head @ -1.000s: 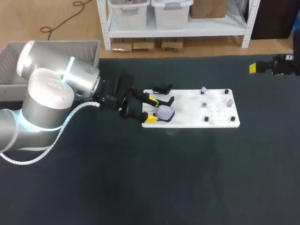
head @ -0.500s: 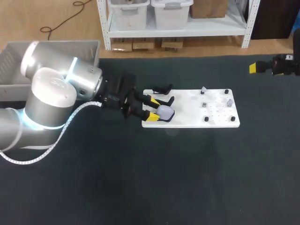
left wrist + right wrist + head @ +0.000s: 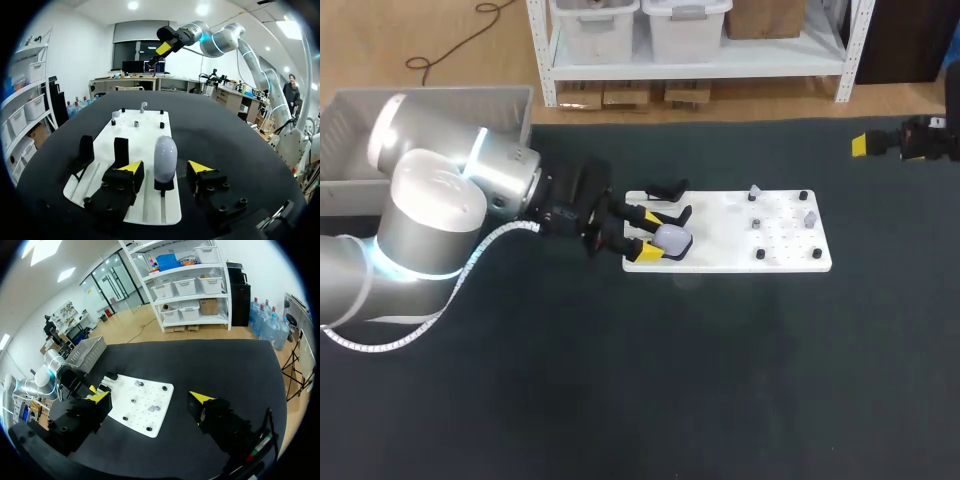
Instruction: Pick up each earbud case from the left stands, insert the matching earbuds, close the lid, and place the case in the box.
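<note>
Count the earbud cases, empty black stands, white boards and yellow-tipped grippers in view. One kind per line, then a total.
Earbud case: 1
Empty black stands: 2
White board: 1
Grippers: 2, the left gripper and the right gripper
Total: 6

— Where do we find the earbud case [image 3: 672, 238]?
— Just right of the frame's centre: pale, egg-shaped, shut, upright on its black base [image 3: 164, 186] at the white board's [image 3: 720, 240] left end.
— And around it?
— We see two empty black stands [image 3: 668, 187] just above it, grey earbuds [image 3: 809, 218] toward the board's right end, and the grey box [image 3: 470, 92] at upper left.
</note>
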You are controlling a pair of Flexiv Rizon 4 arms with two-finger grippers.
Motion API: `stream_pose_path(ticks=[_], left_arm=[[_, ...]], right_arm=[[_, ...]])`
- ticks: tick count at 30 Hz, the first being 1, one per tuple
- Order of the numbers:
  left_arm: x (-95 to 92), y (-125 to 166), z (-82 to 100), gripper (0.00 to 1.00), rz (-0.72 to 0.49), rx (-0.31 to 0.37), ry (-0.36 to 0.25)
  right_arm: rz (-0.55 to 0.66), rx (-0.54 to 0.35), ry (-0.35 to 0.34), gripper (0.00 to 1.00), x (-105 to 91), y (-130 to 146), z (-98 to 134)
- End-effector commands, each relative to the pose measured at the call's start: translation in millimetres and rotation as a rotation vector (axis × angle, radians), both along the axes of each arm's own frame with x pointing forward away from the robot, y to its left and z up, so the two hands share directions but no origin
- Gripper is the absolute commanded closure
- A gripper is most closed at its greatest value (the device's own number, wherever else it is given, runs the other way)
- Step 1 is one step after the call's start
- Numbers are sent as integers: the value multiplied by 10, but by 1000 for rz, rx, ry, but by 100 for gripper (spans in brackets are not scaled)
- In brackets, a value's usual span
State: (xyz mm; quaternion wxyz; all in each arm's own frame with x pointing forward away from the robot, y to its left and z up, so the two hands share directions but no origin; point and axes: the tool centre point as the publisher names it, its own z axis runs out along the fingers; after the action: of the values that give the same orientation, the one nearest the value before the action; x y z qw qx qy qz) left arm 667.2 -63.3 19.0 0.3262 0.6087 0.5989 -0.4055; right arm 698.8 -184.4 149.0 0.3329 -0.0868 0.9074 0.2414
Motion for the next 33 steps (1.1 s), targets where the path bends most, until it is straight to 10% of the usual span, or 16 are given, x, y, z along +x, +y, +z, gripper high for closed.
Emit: stream_pose_path(ticks=[1, 21, 33], left_arm=[[-14, -15, -19, 46, 0, -6, -8], [13, -79, -55, 53, -2, -6, -8], [-10, -102, -80, 74, -4, -2, -23]], right_arm=[[1, 0, 1, 0, 2, -2, 2], [1, 0, 1, 0, 2, -2, 2], [1, 0, 1, 0, 2, -2, 2]])
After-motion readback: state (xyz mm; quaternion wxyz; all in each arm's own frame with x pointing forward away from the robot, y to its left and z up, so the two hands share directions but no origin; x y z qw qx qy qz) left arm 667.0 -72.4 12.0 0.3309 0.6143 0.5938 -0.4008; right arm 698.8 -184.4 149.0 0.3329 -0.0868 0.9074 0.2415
